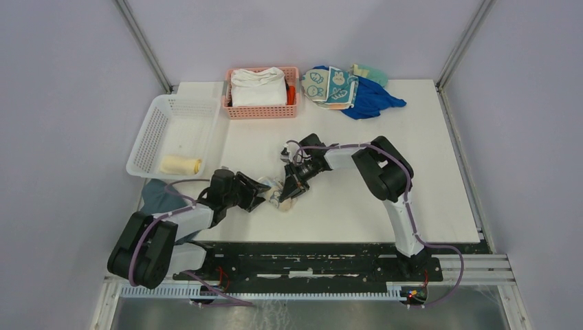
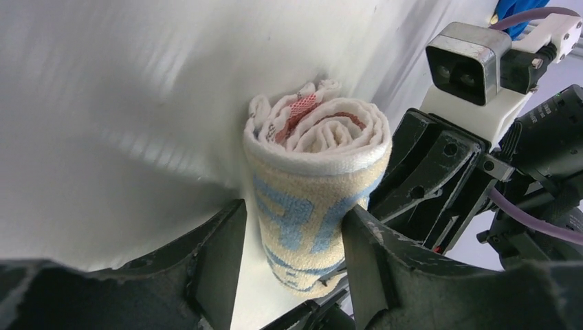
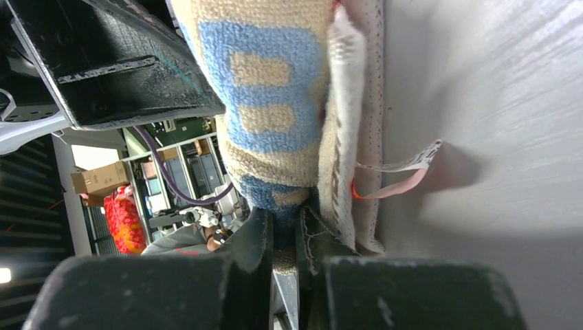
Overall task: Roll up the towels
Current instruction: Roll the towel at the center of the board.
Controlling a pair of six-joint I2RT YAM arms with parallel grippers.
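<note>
A beige towel (image 2: 316, 165) with blue lettering lies rolled up on the white table (image 1: 385, 172), between both grippers (image 1: 283, 197). My left gripper (image 2: 294, 213) straddles the roll, open: its right finger touches the cloth, and a thin gap shows at the left finger. My right gripper (image 3: 285, 220) is shut on the roll's end (image 3: 268, 82), with fabric pinched between its jaws. A yellow rolled towel (image 1: 180, 165) lies in the white basket (image 1: 155, 130). The rabbit-face towel (image 1: 328, 85) rests on a blue cloth (image 1: 371, 100) at the back.
A pink basket (image 1: 261, 111) holding a thick white folded cloth (image 1: 258, 86) stands at the back centre. A grey-blue cloth (image 1: 159, 196) lies by the left arm. A label and orange loop (image 3: 399, 175) hang from the roll's edge.
</note>
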